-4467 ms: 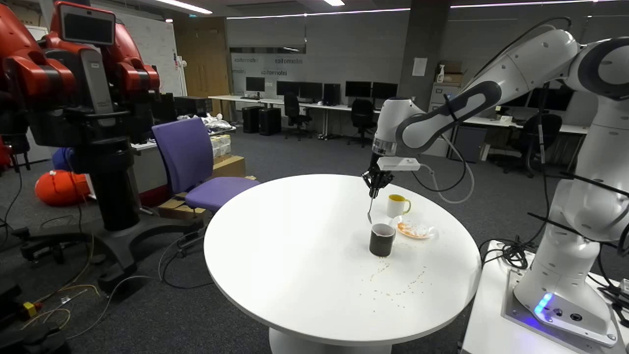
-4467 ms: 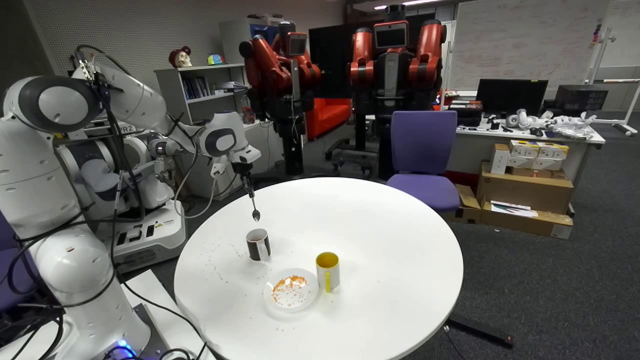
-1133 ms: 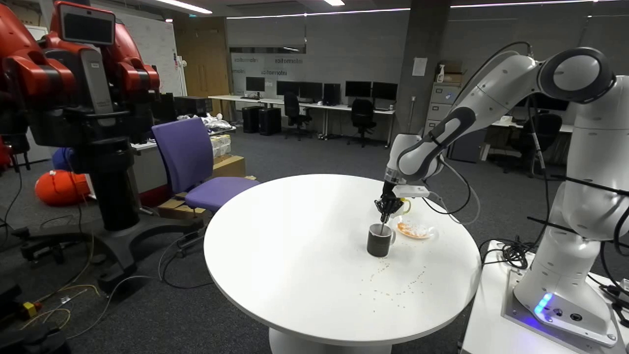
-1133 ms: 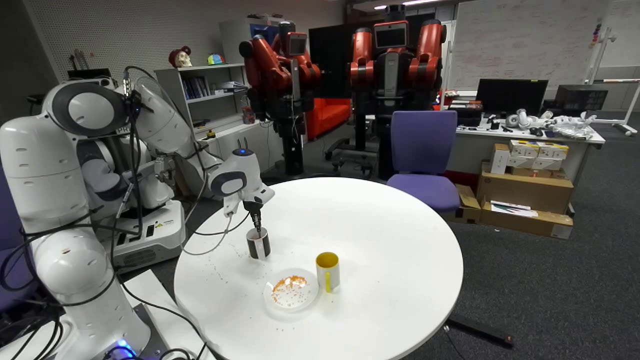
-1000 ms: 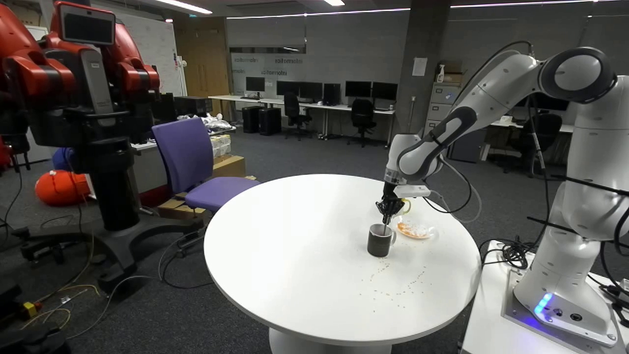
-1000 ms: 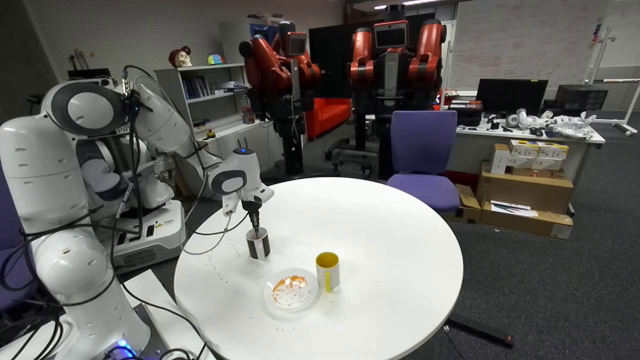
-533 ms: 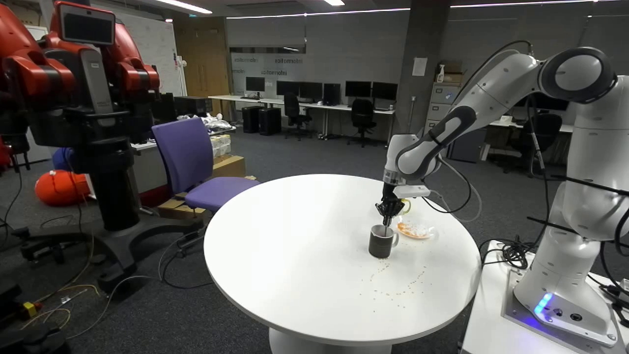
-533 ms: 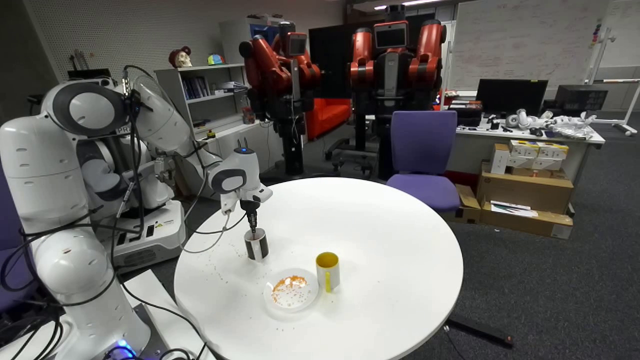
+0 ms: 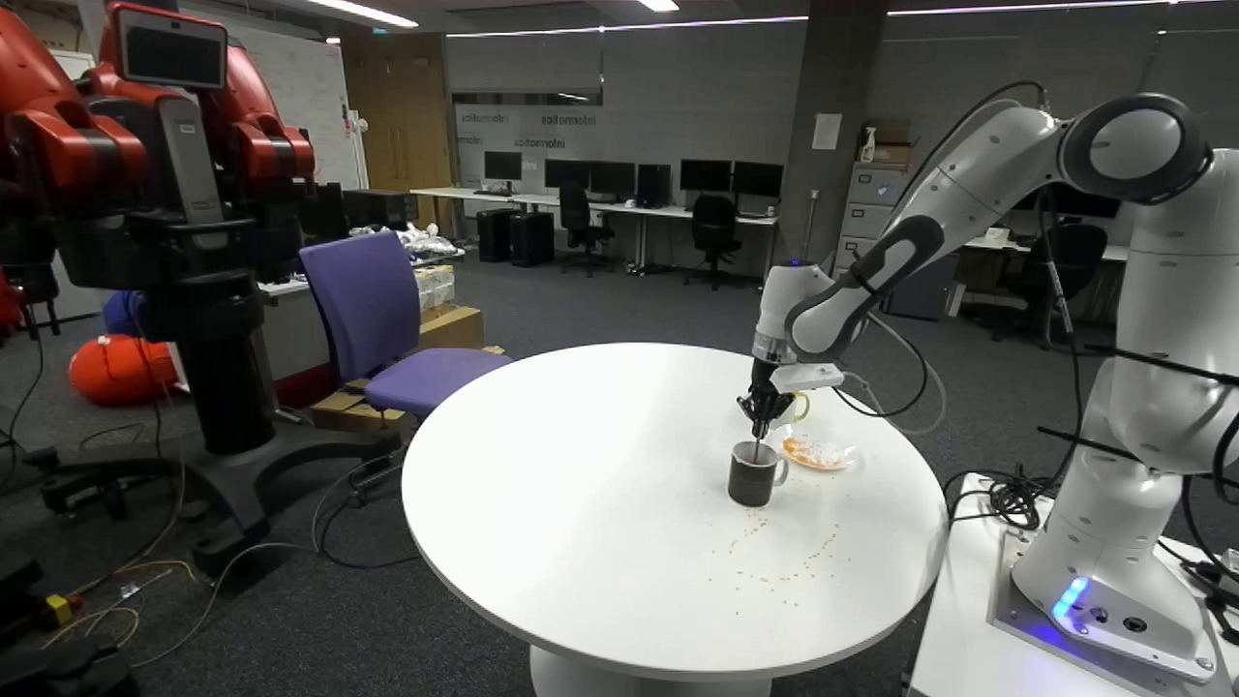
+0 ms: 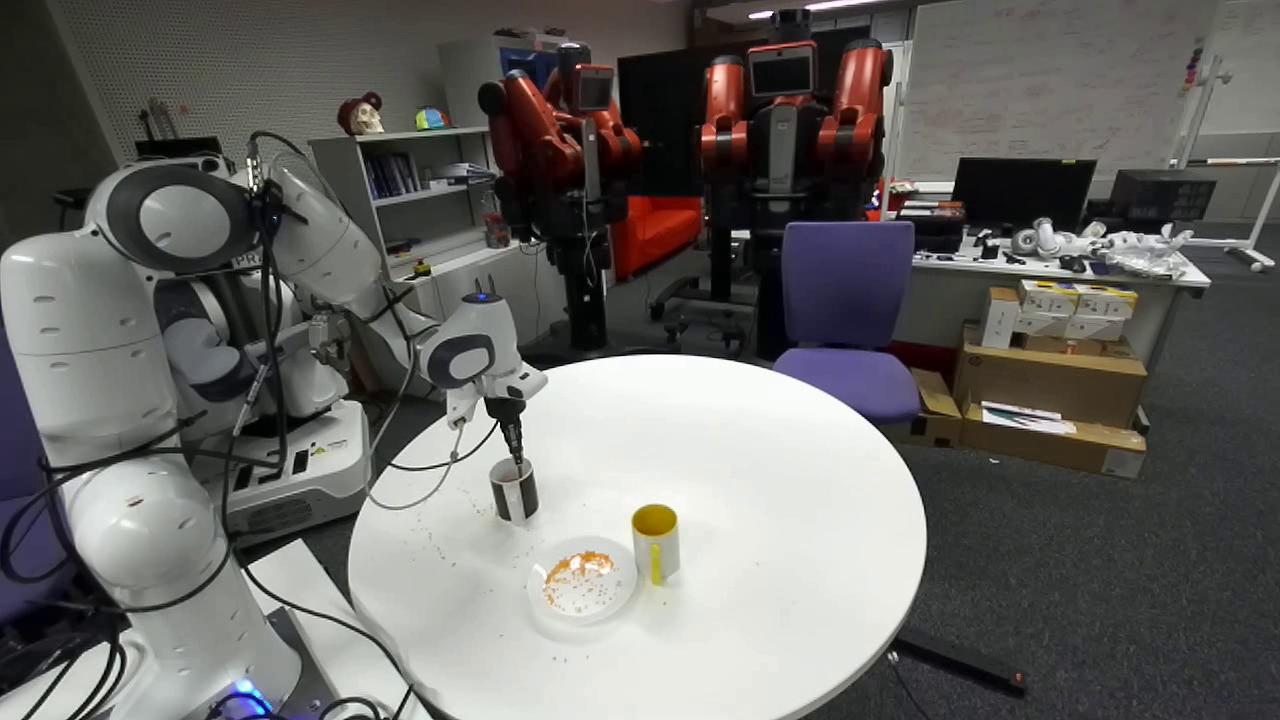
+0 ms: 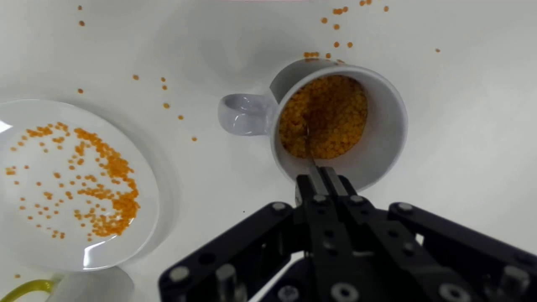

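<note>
My gripper (image 9: 759,430) is shut on a metal spoon (image 11: 308,152) and points down. It also shows in an exterior view (image 10: 517,458) and the wrist view (image 11: 324,171). The spoon's lower end is inside a mug, dark outside and white inside (image 9: 750,482), with its bowl sunk in orange grains (image 11: 335,113). The fingertips are at the mug's rim; whether they touch it I cannot tell. A white plate (image 10: 625,598) with scattered orange grains lies beside this mug. A white mug with yellow inside and handle (image 10: 672,556) stands by the plate, partly hidden behind my gripper in an exterior view (image 9: 801,407).
All stand on a round white table (image 9: 581,503). Loose grains (image 9: 774,579) lie on the table near the dark mug. A purple chair (image 10: 848,300) stands at the table's far edge. Cables (image 9: 1012,499) lie by the arm's base. Red robots (image 10: 785,130) stand behind.
Since the oldest frames my gripper has lowered the spoon from above the table into the dark mug. Within the last second the mug has turned and shifted slightly, and the gripper has moved a little.
</note>
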You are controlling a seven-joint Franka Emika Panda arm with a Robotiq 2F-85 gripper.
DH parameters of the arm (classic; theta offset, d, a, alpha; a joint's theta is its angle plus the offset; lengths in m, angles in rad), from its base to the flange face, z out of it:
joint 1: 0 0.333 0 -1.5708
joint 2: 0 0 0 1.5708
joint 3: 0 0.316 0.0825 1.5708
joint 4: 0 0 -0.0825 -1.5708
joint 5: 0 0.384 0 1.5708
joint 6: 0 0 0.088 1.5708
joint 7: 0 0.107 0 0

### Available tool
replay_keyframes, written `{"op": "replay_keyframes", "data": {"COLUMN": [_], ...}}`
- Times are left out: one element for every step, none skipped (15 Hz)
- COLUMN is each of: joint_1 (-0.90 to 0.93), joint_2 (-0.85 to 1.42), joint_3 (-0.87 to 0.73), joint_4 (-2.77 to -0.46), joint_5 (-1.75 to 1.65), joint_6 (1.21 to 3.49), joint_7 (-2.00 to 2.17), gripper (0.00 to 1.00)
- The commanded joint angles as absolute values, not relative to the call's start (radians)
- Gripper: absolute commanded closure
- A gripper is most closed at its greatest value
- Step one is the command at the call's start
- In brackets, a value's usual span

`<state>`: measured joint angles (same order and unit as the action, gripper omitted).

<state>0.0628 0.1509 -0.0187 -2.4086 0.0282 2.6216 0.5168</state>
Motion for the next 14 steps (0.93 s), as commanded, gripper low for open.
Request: {"op": "replay_keyframes", "data": {"joint_1": [0.094,0.087,0.081,0.074,0.07,0.065,0.061,0.057,0.055,0.056,0.067,0.082,0.097,0.115], "joint_2": [0.154,0.156,0.159,0.161,0.163,0.165,0.165,0.167,0.168,0.168,0.168,0.166,0.164,0.162], "joint_3": [-0.04,-0.024,-0.015,-0.006,-0.001,0.002,0.006,0.009,0.009,0.006,-0.007,-0.024,-0.042,-0.065], "joint_4": [-2.372,-2.369,-2.365,-2.365,-2.365,-2.367,-2.368,-2.368,-2.369,-2.371,-2.375,-2.379,-2.382,-2.381], "joint_5": [-0.106,-0.072,-0.038,0.004,0.034,0.074,0.119,0.166,0.205,0.23,0.199,0.133,0.054,-0.057], "joint_6": [2.503,2.499,2.499,2.515,2.527,2.548,2.561,2.573,2.586,2.6,2.618,2.634,2.647,2.639], "joint_7": [0.607,0.578,0.557,0.536,0.526,0.522,0.508,0.492,0.479,0.478,0.513,0.561,0.613,0.683], "gripper": [0.99,0.99,0.99,0.99,0.99,0.99,0.99,0.99,0.99,0.99,0.99,0.99,0.99,0.99]}}
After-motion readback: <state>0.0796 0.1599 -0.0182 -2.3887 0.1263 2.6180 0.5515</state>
